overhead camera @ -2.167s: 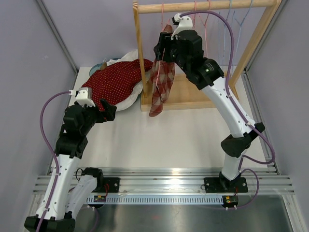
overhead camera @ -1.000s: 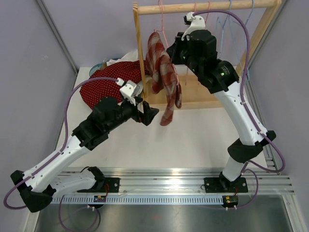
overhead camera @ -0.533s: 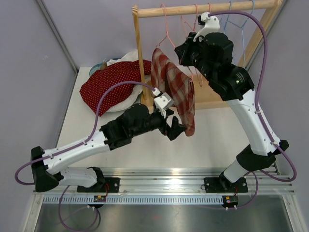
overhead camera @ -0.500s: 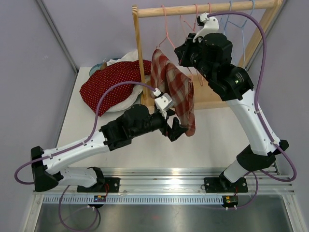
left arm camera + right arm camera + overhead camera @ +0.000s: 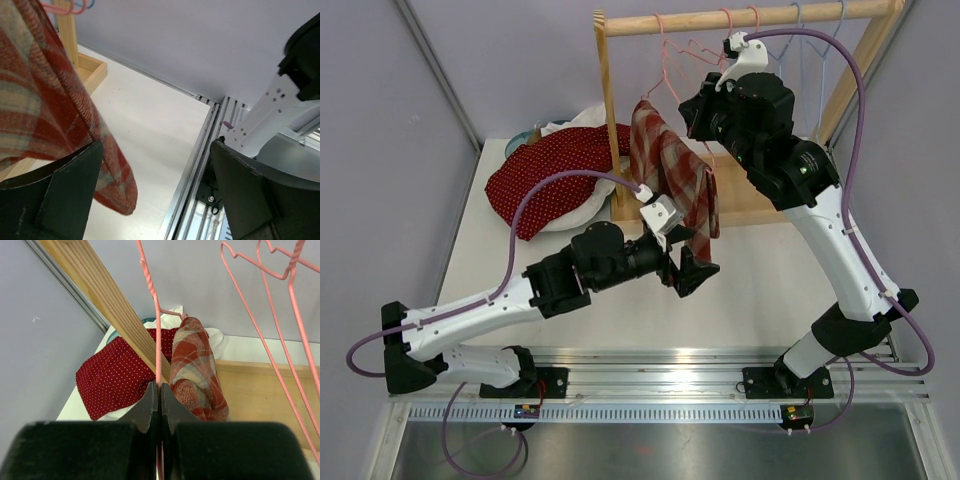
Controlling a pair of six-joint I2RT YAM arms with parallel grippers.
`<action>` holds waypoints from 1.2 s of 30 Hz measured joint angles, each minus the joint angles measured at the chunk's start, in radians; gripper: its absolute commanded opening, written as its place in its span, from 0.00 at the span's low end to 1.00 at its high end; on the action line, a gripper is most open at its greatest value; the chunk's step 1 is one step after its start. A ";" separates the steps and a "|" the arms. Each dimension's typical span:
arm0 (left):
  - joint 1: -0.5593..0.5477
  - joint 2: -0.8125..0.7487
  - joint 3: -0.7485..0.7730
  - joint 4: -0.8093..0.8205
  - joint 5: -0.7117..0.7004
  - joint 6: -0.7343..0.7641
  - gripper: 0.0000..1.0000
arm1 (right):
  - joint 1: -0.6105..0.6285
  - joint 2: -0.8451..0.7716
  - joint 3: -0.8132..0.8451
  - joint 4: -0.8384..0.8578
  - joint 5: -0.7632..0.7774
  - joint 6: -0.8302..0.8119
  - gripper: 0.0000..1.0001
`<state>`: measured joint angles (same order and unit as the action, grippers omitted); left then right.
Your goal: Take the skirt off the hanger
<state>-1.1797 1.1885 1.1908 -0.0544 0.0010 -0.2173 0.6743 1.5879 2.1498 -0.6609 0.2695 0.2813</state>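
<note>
Skirt [image 5: 675, 185] on pink hanger [image 5: 150, 280] pinched in right jaws, hem just beside wide-open left jaws

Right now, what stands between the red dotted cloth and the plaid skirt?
The rack's wooden upright stands between the red dotted cloth and the plaid skirt, seen in the top view; the right wrist view shows it too.

The left arm [image 5: 490, 310] lies low, stretched from its base at 7 o'clock in the top view toward 2 o'clock, with its forearm nearly level. The left gripper [image 5: 685, 268] points toward 3 o'clock with its jaws spread wide. The right arm [image 5: 840, 250] rears up from its base at 5 o'clock and leans toward 11 o'clock. The right gripper [image 5: 159, 389] is held high, its jaws pinched together on a thin hanger [image 5: 159, 345] wire.
</note>
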 measured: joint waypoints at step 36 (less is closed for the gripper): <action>-0.066 -0.211 -0.263 0.072 -0.269 0.003 0.92 | 0.000 -0.111 -0.136 0.066 0.008 0.042 0.00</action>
<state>-1.2453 0.9771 0.9279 0.0177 -0.2680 -0.2146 0.6743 1.4765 2.0136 -0.5945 0.2775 0.3229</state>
